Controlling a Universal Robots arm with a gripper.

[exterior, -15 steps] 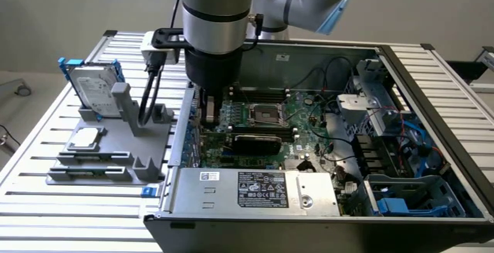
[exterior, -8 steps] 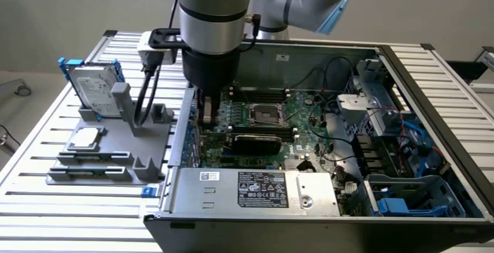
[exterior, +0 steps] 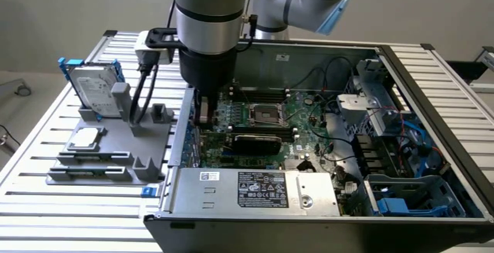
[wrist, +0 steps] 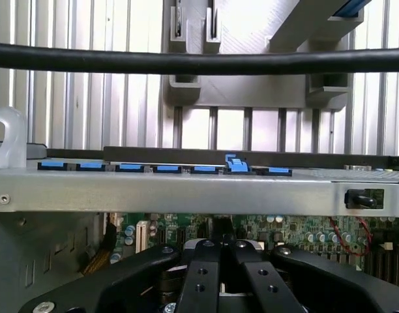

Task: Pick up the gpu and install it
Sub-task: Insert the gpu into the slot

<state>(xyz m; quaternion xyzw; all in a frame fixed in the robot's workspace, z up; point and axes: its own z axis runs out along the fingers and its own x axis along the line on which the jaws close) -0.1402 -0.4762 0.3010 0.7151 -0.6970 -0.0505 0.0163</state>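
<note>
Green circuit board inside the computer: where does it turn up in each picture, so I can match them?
Exterior view: the green circuit board lies on the floor of the open computer case, near the picture's middle.
Wrist view: it is the green strip between the silver metal case wall and the black claw.
Shared landmark: that case wall, with the grey plastic parts holder beyond it.
</note>
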